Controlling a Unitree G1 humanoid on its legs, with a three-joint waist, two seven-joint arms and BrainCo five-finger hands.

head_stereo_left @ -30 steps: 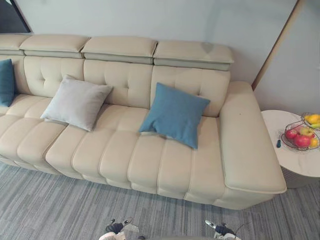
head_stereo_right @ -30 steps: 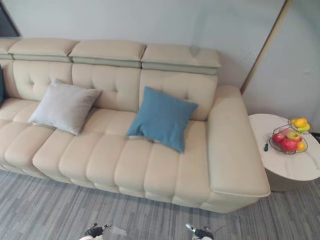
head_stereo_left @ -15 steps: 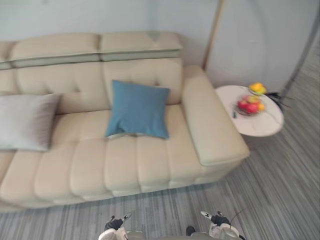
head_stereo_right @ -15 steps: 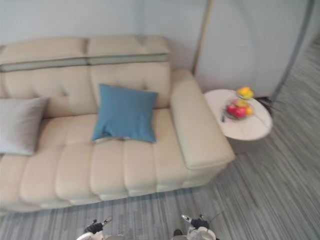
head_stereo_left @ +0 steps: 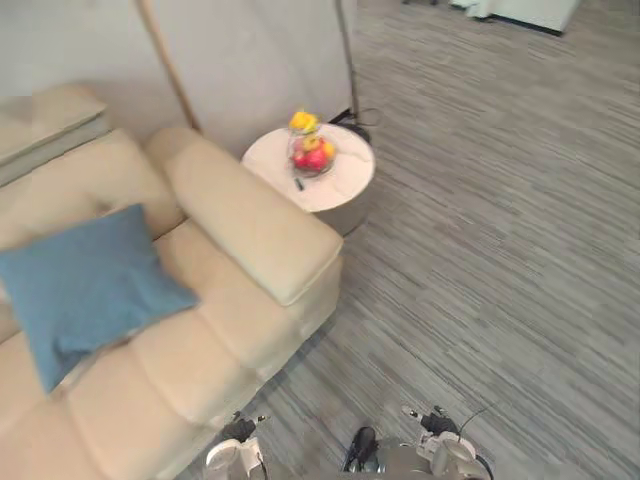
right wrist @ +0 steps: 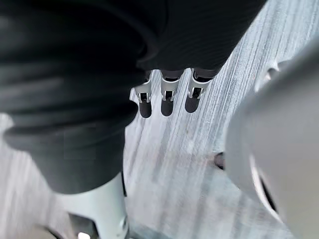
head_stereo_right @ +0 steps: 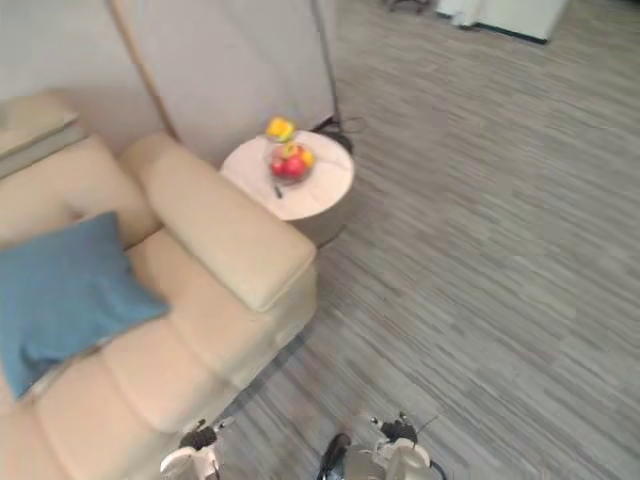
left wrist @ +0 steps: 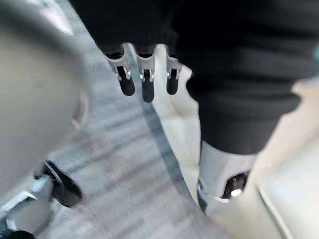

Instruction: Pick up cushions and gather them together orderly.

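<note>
One blue cushion (head_stereo_left: 85, 285) is lying ungathered on the sofa (head_stereo_left: 250, 225); the left robot hand (left wrist: 144, 74) and right robot hand (right wrist: 167, 94) are hanging slack-fingered, carrying nothing.

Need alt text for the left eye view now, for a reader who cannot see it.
A blue cushion lies on the seat of a cream sofa at the view's left. Beyond the sofa's armrest stands a round white side table holding a bowl of fruit; grey striped carpet covers the rest.
</note>
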